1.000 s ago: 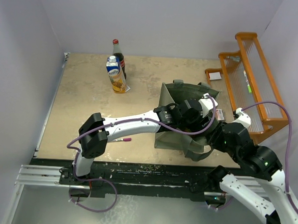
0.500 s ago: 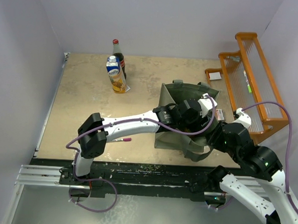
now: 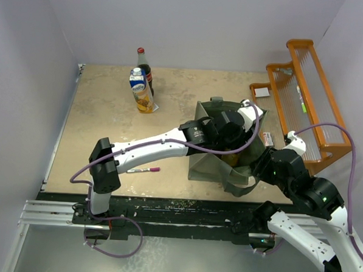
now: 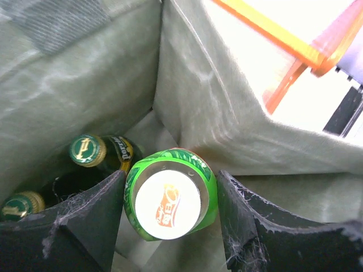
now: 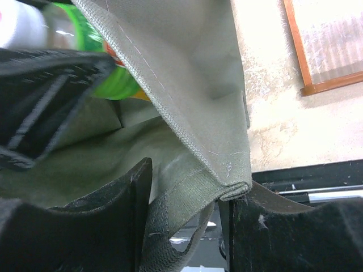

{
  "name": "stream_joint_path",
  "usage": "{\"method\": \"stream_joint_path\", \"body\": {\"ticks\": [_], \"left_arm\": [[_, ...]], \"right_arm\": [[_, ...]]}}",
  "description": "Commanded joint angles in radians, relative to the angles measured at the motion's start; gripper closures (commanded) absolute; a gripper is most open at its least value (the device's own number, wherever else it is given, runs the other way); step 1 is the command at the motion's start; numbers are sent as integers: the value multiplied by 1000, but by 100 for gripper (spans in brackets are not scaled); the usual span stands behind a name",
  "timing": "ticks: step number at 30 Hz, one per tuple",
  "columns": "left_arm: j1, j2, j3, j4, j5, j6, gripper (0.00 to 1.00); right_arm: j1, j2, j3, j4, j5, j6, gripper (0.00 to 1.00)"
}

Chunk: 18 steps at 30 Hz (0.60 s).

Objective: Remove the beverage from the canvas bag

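Observation:
The grey-green canvas bag [image 3: 207, 116] stands open at the table's right middle. My left gripper [image 3: 233, 135] reaches into its mouth. In the left wrist view the left gripper [image 4: 171, 182] is shut on a green-labelled bottle with a white cap [image 4: 170, 195], a finger pressed to each side. Two green glass bottles with gold caps [image 4: 88, 150] lie deeper in the bag. My right gripper [image 3: 257, 170] is at the bag's near right corner. In the right wrist view the right gripper [image 5: 187, 187] is half open around the bag's folded rim [image 5: 187, 85]. The green bottle [image 5: 113, 85] shows behind the fabric.
A cola bottle with a red cap [image 3: 143, 67] and a juice bottle [image 3: 141, 91] stand at the far left. An orange wooden rack [image 3: 305, 100] lines the right edge. A pink pen [image 3: 144, 169] lies near the front. A small card [image 3: 268, 139] lies by the bag.
My left arm has risen and shifted toward the far side, bringing its gripper and the bottle higher in the bag's mouth. The right arm has held still.

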Motion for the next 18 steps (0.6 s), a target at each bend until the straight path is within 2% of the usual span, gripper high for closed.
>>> {"method": "stream_joint_path", "body": {"ticks": [1,10,18], "left_arm": [[2,-68,193,-43,-66,-93,100],[12,-26,485,-322,-80,-240,100],[60,-151,502,-322,-6,-350,100]], "right_arm": [[-3,19,26,13,25,-22,49],[-3,21,22,20,17,-31,45],[-2,34,24,22,13,-42,45]]}}
